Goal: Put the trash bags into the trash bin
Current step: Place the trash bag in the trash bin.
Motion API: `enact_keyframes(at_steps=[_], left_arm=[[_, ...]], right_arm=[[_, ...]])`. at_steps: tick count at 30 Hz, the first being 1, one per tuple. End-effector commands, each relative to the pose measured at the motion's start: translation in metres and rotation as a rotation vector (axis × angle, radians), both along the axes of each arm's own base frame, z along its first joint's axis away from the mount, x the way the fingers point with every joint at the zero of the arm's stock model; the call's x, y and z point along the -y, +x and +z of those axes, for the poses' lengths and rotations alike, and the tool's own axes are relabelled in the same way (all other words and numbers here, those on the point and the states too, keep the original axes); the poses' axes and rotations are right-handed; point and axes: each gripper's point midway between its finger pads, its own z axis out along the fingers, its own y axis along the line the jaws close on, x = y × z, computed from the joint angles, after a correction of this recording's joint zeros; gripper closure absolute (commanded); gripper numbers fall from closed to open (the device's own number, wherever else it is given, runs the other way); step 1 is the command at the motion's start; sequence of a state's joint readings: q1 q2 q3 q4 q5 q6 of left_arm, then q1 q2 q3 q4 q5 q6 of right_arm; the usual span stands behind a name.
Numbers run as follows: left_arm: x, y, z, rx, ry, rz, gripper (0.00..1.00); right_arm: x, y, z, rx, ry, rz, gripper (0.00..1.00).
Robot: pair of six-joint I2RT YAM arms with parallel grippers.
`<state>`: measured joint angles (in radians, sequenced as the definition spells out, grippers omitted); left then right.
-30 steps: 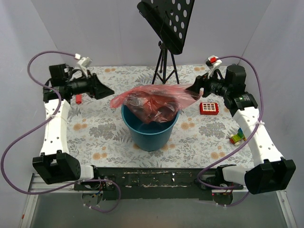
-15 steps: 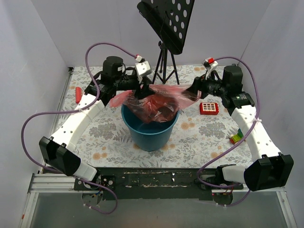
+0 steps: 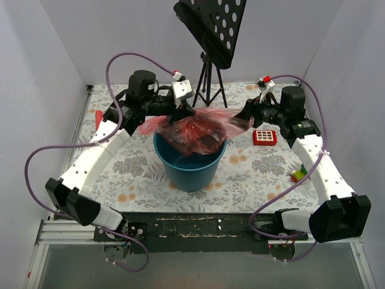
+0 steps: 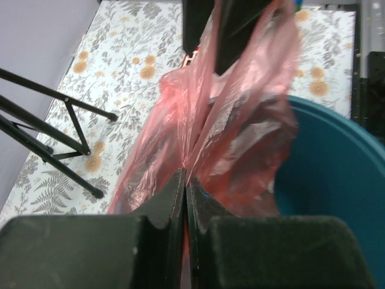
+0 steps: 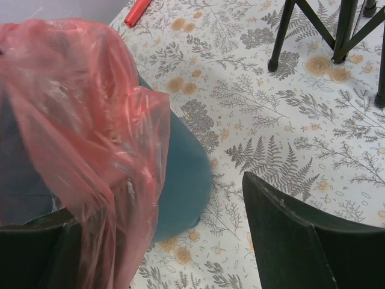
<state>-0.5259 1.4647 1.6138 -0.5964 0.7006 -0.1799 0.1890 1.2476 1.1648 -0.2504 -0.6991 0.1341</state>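
A crinkly translucent red trash bag (image 3: pixel 195 127) drapes over the upright teal trash bin (image 3: pixel 191 170).

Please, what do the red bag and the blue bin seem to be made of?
The red bag looks like thin plastic film: it is translucent, glossy and crinkled into folds. The bin seems to be hard moulded plastic: it is teal-blue and opaque, with a smooth, evenly coloured wall.
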Motion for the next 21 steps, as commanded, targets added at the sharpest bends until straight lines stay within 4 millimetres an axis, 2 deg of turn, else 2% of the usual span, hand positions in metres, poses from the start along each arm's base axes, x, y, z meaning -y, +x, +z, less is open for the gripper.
enact_keyframes(at_steps=[1,8,12,17,21], left_arm=[[-0.025,-0.07,0.057,0.035,-0.047,-0.087,1.0],[-0.045,-0.143,0.037,-0.278,-0.037,-0.157,1.0],[-0.054,-0.175,0.016,-0.418,-0.027,-0.192,1.0],[-0.061,-0.191,0.004,-0.435,-0.008,-0.213,1.0],[-0.067,-0.201,-0.002,-0.418,0.029,-0.24,1.0]], right_arm=[[-0.003,-0.001,0.018,0.016,0.045,0.016,0.24],[-0.006,-0.015,0.01,-0.039,0.078,0.042,0.25],[-0.011,-0.024,0.01,-0.044,0.095,0.099,0.32],[-0.015,-0.049,0.017,0.002,0.102,0.182,0.38],[-0.015,-0.07,0.022,0.122,0.083,0.228,0.34]])
